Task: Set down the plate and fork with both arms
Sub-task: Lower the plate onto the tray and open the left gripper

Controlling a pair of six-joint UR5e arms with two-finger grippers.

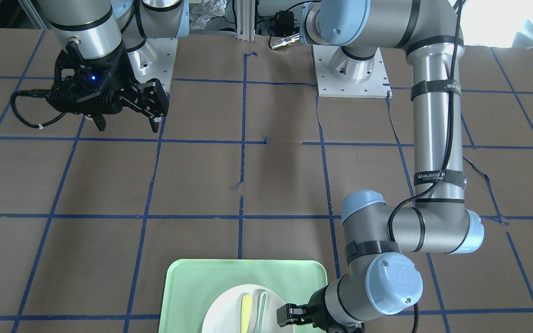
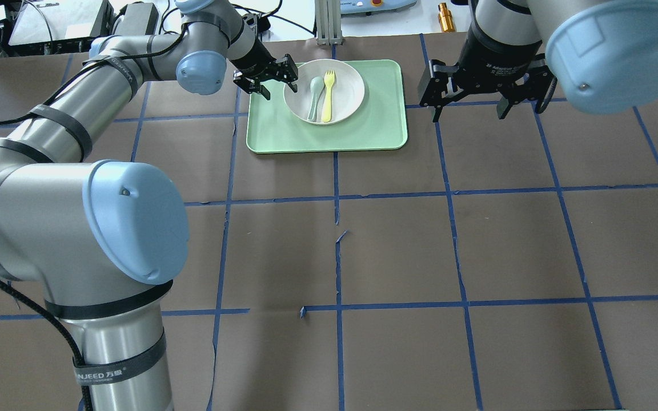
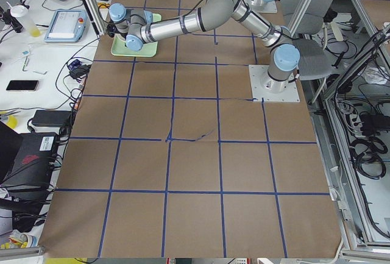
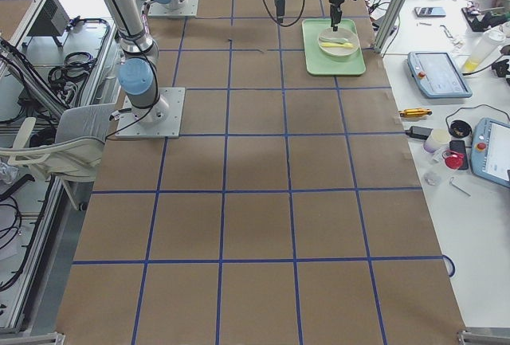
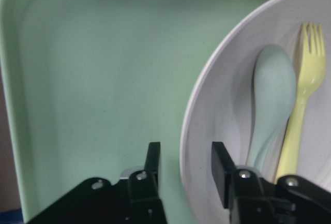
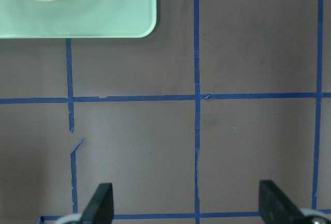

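Round shallow white plate [image 2: 349,85] lay inside the rectangular mint-green tray [image 2: 374,128], towards the tray's far edge as the overhead camera saw it. Small pale yellow plastic fork [image 2: 327,97] lay in the plate with its tines pointing away from the robot. A grey-green spoon [image 2: 313,101] of like size lay just beside it on the robot's left, bowl likewise at the far end. The tray sat on the brown table [image 2: 397,245], which was marked with a grid of blue tape, near the table edge farthest from the robot.

Left gripper [image 5: 186,175] was at the plate's left rim. In its wrist view the black fingers [image 5: 153,162] straddled that rim, one over the tray floor outside the plate and the other over the plate's inside, near the spoon's handle. The jaws stood well apart, with space visible between the pads and the rim, and gripped nothing. Whether the fingertips touched the tray or the plate could not be told.

Right gripper [image 2: 469,111] hung over bare table just beside the tray's right edge, apart from it. It pointed down, with its jaws spread wide and empty. Its wrist view showed a corner of the tray and part of the plate at the upper left.
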